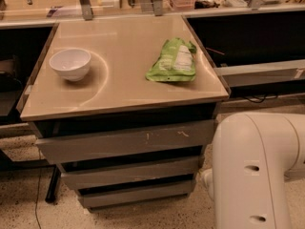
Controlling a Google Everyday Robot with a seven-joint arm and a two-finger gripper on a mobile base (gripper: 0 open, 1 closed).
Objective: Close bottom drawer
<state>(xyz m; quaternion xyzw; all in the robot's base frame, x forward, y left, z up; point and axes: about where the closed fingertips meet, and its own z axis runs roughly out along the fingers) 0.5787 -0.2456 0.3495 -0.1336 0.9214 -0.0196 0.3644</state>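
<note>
The bottom drawer [138,193] is the slimmest grey front at the foot of the three-drawer stack, with a dark gap above it. It sits about in line with the mid-sized front [131,171] above. The widest front [124,142], with white scratches, is on top. My white arm [252,171] fills the lower right. Only a small white end piece of my gripper [206,178] shows past the arm, close to the right ends of the lower drawers. The rest of it is hidden behind the arm.
A white bowl [70,63] and a green chip bag [174,61] lie on the beige cabinet top [119,89]. Counters with dark openings flank the cabinet. A black stand foot [51,194] and a thin cable are on the speckled floor at the left.
</note>
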